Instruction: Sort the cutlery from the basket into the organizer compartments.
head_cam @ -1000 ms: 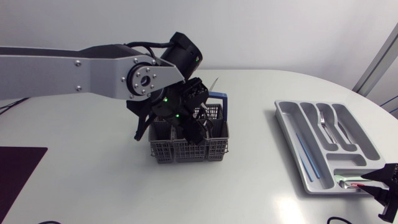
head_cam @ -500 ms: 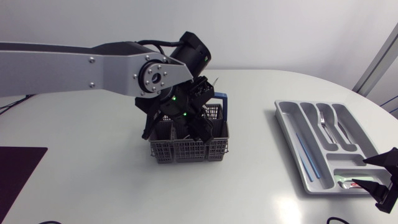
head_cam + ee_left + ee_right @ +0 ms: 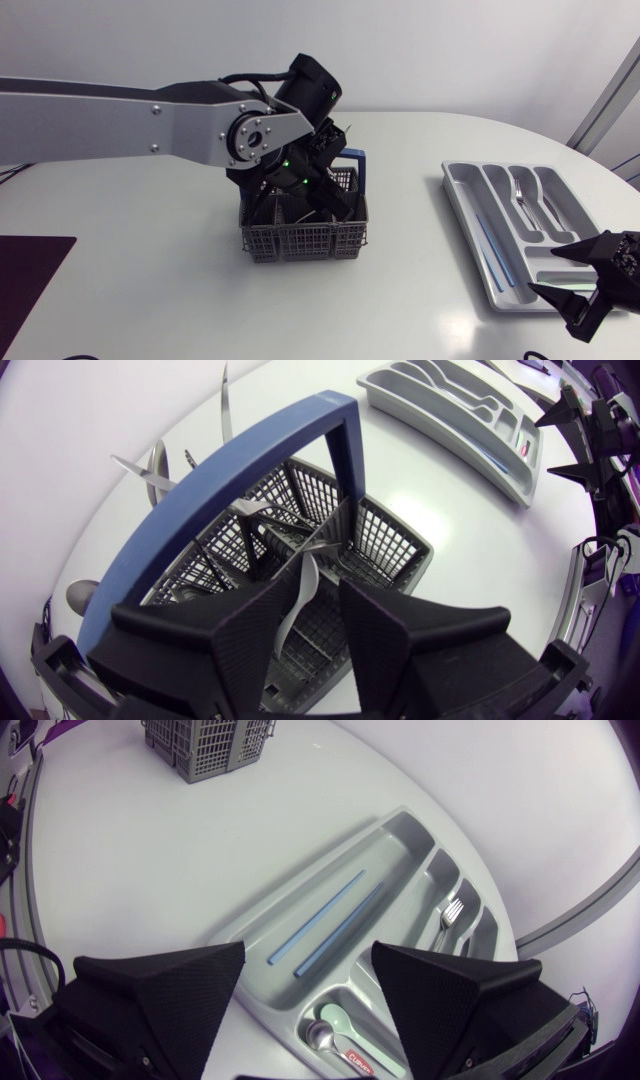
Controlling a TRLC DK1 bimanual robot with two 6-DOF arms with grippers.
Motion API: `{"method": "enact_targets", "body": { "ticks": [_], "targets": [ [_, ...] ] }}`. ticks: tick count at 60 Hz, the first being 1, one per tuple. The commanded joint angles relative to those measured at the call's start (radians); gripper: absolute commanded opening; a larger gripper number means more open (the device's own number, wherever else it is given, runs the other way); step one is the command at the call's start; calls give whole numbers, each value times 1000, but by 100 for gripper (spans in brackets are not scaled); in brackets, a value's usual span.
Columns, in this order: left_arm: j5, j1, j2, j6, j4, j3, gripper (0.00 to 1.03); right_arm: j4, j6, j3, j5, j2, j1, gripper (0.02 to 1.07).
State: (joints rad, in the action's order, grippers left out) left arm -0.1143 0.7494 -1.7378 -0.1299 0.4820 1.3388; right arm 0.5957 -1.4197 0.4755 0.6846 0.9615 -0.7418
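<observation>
A grey wire basket (image 3: 300,242) with a blue handle (image 3: 230,470) stands mid-table, with several silver pieces (image 3: 150,475) sticking out of it. My left gripper (image 3: 315,200) is lowered into the basket. Its fingers (image 3: 265,635) stand a little apart, open, and a silver handle (image 3: 298,585) runs between them along one finger. The grey organizer (image 3: 470,215) lies at the right. It holds two blue sticks (image 3: 325,920), a fork (image 3: 452,910) and a green spoon (image 3: 335,1017) beside a metal one (image 3: 320,1037). My right gripper (image 3: 545,272) hangs open and empty over the organizer's near end (image 3: 250,920).
A dark mat (image 3: 30,270) lies at the table's front left corner. Bare white tabletop (image 3: 410,280) separates the basket and the organizer. The table's curved edge runs just past the organizer's far side.
My right gripper opened wide, left the spoon in the organizer's end compartment and drew back from it. My left arm shifted slightly right over the basket and its fingers narrowed.
</observation>
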Motion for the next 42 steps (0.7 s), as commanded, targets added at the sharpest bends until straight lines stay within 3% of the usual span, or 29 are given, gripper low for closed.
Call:
{"method": "enact_targets", "body": {
  "ticks": [1, 42],
  "targets": [
    [-12, 8, -31, 30, -11, -21, 38, 10, 80, -34, 9, -43, 42, 95],
    [-87, 21, -101, 30, -59, -24, 38, 7, 289, -84, -40, -207, 256, 95]
  ]
}}
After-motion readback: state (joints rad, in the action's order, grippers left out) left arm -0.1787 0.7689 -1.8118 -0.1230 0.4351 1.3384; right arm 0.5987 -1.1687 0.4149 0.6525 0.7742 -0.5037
